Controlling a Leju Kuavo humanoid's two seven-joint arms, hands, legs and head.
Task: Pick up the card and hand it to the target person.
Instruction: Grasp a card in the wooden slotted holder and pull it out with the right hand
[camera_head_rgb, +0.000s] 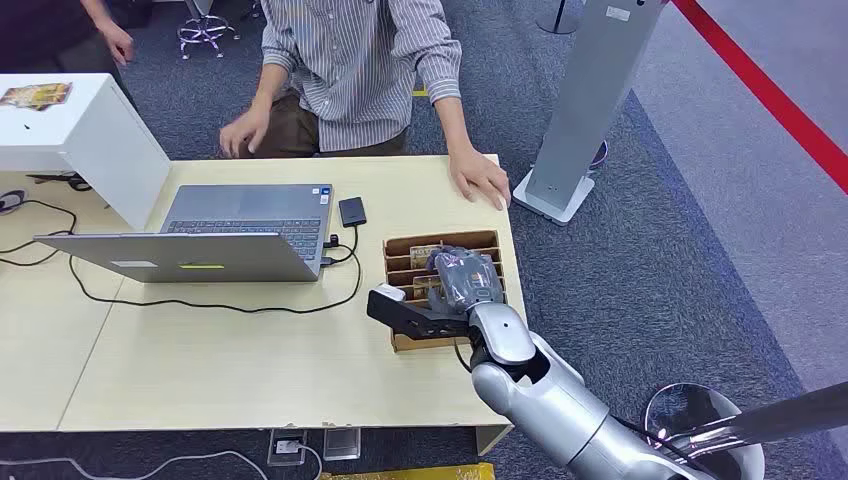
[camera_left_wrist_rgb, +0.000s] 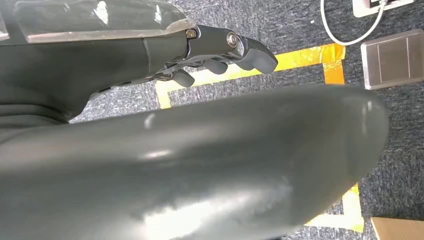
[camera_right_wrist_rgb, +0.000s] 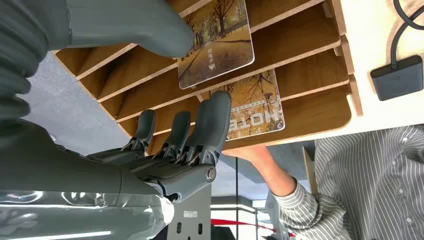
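Head view: you get bright, even overhead light, sharp focus. Desk (camera_head_rgb: 250, 370) pale, near washed out; soft short shadows under laptop (camera_head_rgb: 215, 240) and right hand (camera_head_rgb: 465, 285). Glare streak on silver forearm (camera_head_rgb: 550, 395).

Left wrist view: close dark body part (camera_left_wrist_rgb: 200, 170) soft, out of focus, white sheen patches; carpet (camera_left_wrist_rgb: 300, 30) behind stays sharp.

Right wrist view: thumb (camera_right_wrist_rgb: 130, 22) slightly blurred; card (camera_right_wrist_rgb: 215, 42) crisp, no glare.
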